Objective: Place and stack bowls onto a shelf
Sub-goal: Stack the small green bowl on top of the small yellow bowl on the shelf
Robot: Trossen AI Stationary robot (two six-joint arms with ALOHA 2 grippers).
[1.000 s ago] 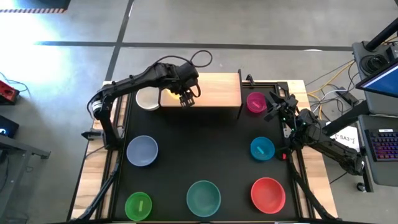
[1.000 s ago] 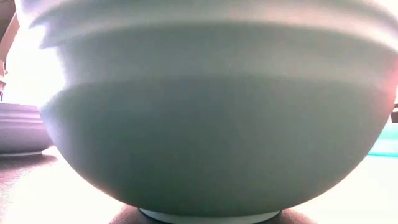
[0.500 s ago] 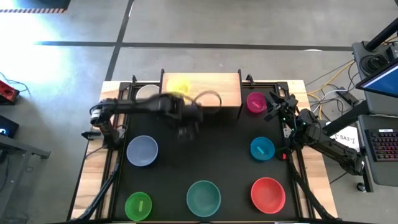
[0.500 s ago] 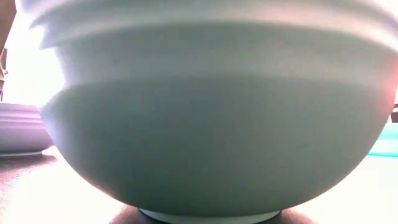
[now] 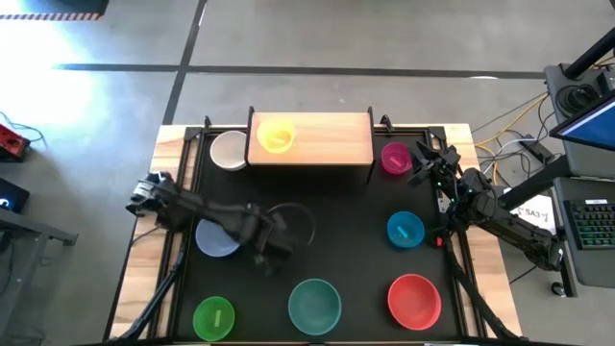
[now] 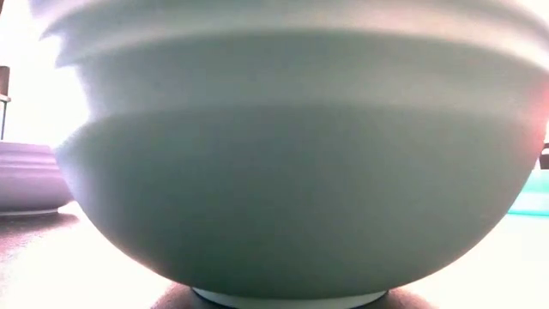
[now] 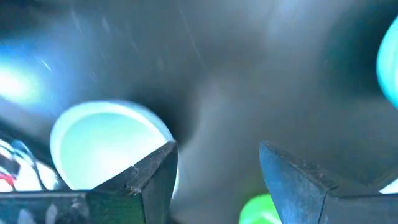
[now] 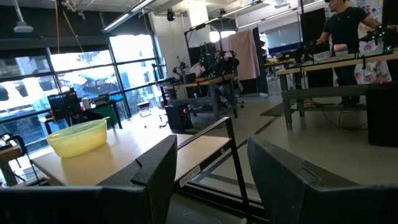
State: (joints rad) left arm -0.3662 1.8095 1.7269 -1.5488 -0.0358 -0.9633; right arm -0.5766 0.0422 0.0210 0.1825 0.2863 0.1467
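Observation:
A yellow bowl (image 5: 276, 134) stands on the wooden shelf (image 5: 327, 144) at the table's far side. On the black table rest a white bowl (image 5: 229, 150), a magenta bowl (image 5: 395, 157), a lavender-blue bowl (image 5: 216, 235), a blue bowl (image 5: 405, 230), a green bowl (image 5: 213, 317), a large teal bowl (image 5: 315, 304) and a red bowl (image 5: 414, 299). My left gripper (image 5: 269, 252) hangs open above the table, pointing down, just right of the lavender-blue bowl (image 7: 106, 143), with nothing between its fingers. My right gripper (image 5: 428, 159) waits open beside the magenta bowl.
The teal bowl (image 6: 292, 172) fills the low view. Bare black table lies in the middle, between the bowls. The shelf's black legs (image 5: 371, 173) stand at its corners. In the right wrist view the yellow bowl (image 8: 78, 137) sits on the shelf (image 8: 124, 155), with a room and a person beyond.
My left gripper has swung away from the shelf toward the table's near edge, sinking a little and rolling its wrist. It now hangs beside the lavender-blue bowl. The yellow bowl stays standing on the shelf's left part.

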